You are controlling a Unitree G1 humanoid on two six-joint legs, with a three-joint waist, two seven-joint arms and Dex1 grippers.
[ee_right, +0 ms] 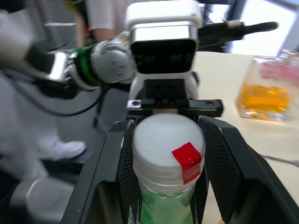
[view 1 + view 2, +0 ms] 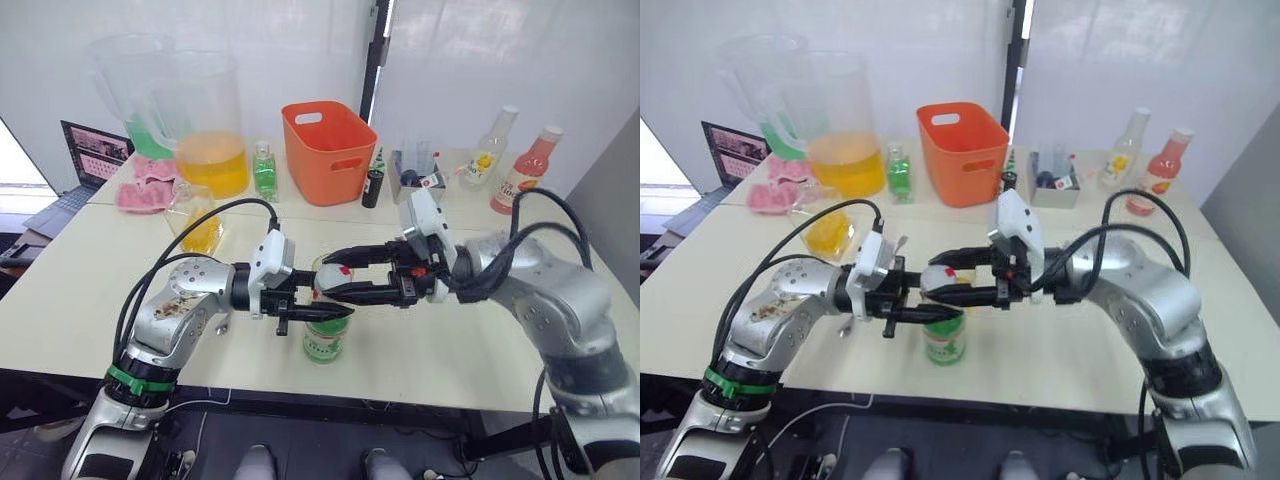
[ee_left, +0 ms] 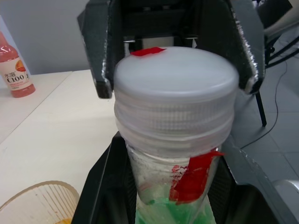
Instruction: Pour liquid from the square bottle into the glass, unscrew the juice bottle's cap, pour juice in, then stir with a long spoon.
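Left eye view: near the table's (image 2: 90, 330) front edge, the juice bottle (image 2: 325, 338) is pinched by the left claw (image 2: 300, 312), its white cap (image 2: 331, 279) by the right claw (image 2: 335, 282).

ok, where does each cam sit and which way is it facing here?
Left eye, right eye: head stereo pair, looking forward and down over both arms to the juice bottle on the table.
Left wrist: along the left gripper, facing the white cap and the right gripper.
Right wrist: along the right gripper, facing the left gripper.
Shared: cap, red tape.
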